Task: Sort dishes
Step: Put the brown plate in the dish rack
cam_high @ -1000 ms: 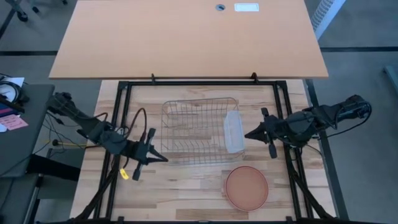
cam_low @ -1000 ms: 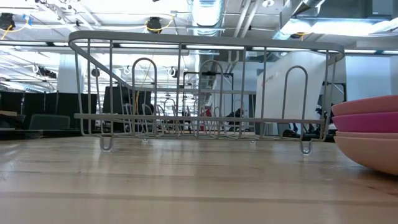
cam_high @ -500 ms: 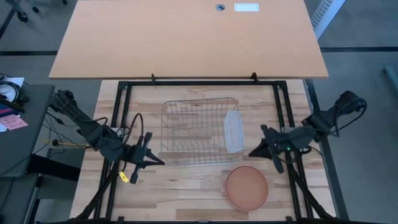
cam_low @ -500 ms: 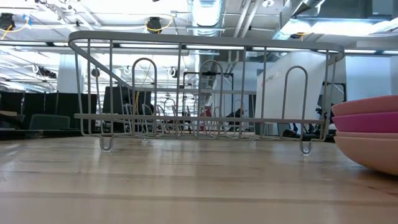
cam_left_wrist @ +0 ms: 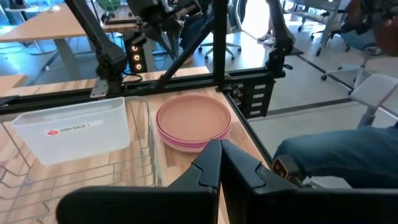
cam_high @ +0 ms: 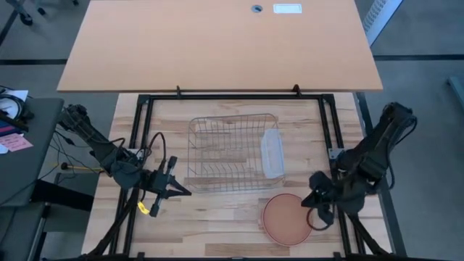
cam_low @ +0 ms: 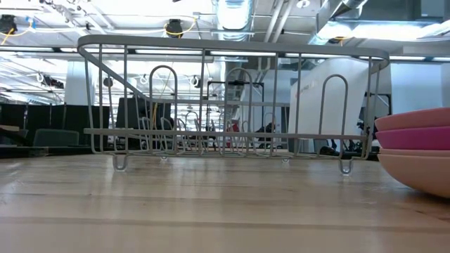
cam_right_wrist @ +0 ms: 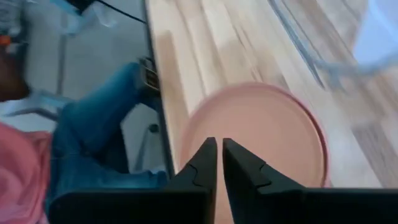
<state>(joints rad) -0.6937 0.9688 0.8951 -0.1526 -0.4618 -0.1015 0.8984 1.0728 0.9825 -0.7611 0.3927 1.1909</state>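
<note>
The dishes are a stack of three round plates (cam_high: 288, 217) at the near right of the table. In the low view the stack (cam_low: 415, 151) shows salmon-orange on top, magenta in the middle and pale pink below. My right gripper (cam_high: 309, 204) hovers by the stack's right rim, slanting down. Its wrist view shows the top plate (cam_right_wrist: 273, 143) beyond fingers (cam_right_wrist: 217, 155) parted by a thin slit, with nothing between them. My left gripper (cam_high: 185, 192) waits shut, off the wire rack's near left corner; its wrist view looks past the shut fingers (cam_left_wrist: 221, 152) to the plates (cam_left_wrist: 193, 121).
A wire rack (cam_high: 232, 152) stands mid-table with a translucent tub (cam_high: 272, 152) inside its right end. A black frame rail (cam_high: 337, 145) runs along the table's right side. A person's jeans-clad leg (cam_right_wrist: 93, 143) is just off the table's edge by the plates.
My right gripper has swung from beside the rack's right end toward the table's near edge and down, rolling at the wrist, and now stands at the right rim of the plate stack. The plates have not moved.
</note>
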